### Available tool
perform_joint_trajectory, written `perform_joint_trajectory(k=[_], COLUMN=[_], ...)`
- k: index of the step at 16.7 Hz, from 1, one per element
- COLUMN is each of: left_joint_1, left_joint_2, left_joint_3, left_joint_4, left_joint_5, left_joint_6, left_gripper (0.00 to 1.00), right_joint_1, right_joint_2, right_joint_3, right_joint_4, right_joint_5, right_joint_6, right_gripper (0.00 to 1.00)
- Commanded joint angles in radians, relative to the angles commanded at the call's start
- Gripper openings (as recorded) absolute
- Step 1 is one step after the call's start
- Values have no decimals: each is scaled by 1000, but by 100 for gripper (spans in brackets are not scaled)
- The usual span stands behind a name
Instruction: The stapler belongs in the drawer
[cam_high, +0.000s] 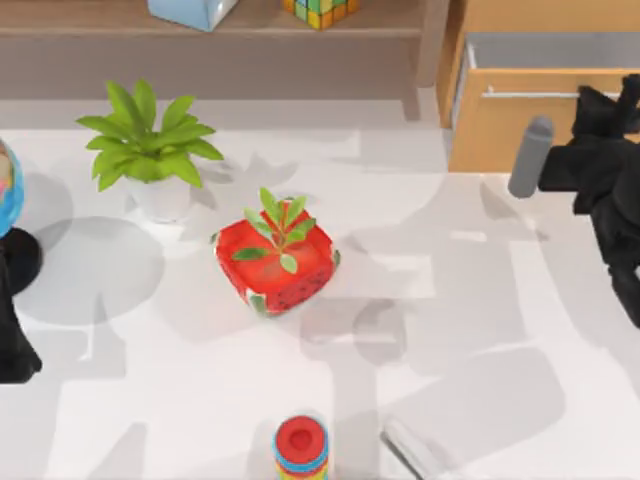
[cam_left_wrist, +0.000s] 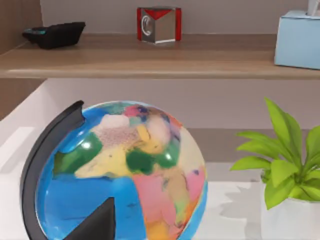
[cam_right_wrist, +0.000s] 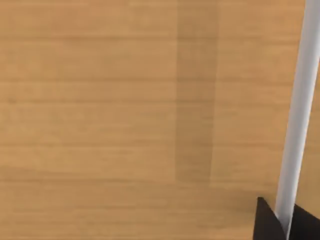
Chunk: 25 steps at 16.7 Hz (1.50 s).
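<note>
**Right gripper on the drawer handle, stapler at the near table edge**

Top view: our right arm reaches in from the right side, and our right gripper (cam_high: 608, 100) sits at the front of the drawer (cam_high: 520, 125) at the far right. The drawer is pulled partly open, its pale interior showing behind the tan front, the silver bar handle (cam_high: 530, 95) across it. The stapler (cam_high: 412, 450) lies on the white table (cam_high: 480, 330) at the near edge, just right of the ring stack (cam_high: 301, 447), well apart from the drawer. A red strawberry-pattern pot (cam_high: 277, 262) with a small plant stands mid-table, and a white-potted plant (cam_high: 148, 150) farther left. Our left arm (cam_high: 12, 330) is parked at the left edge beside the globe (cam_high: 8, 190).

Left wrist view: the globe (cam_left_wrist: 125, 175) is close up, the potted plant (cam_left_wrist: 285, 170) beside it, and the shelf board (cam_left_wrist: 150, 62) carries a red-and-silver cube (cam_left_wrist: 159, 24), a black object (cam_left_wrist: 54, 34) and a blue tissue box (cam_left_wrist: 298, 39). We cannot tell whether the left gripper is apart or together.

Right wrist view: the drawer front (cam_right_wrist: 125, 110) is close up, with the silver handle (cam_right_wrist: 298, 110) running between two dark fingertips (cam_right_wrist: 267, 222), which are clamped around it.
</note>
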Motion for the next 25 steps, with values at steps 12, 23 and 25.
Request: perform_joint_trajectory(k=[12,23,25], left_joint_1=[0,0,0], left_joint_2=[0,0,0], left_joint_3=[0,0,0], left_joint_4=[0,0,0], left_joint_5=[0,0,0], left_joint_6=[0,0,0], left_gripper=[100,100,100], right_joint_1=[39,64,73], right_joint_2=[-79,-109,-117], right_joint_3=[-211,-308,-340], right_joint_4=[126,196,219], right_joint_5=[38,64,73], right_joint_6=[1,0,0], right_gripper=[0,0,0])
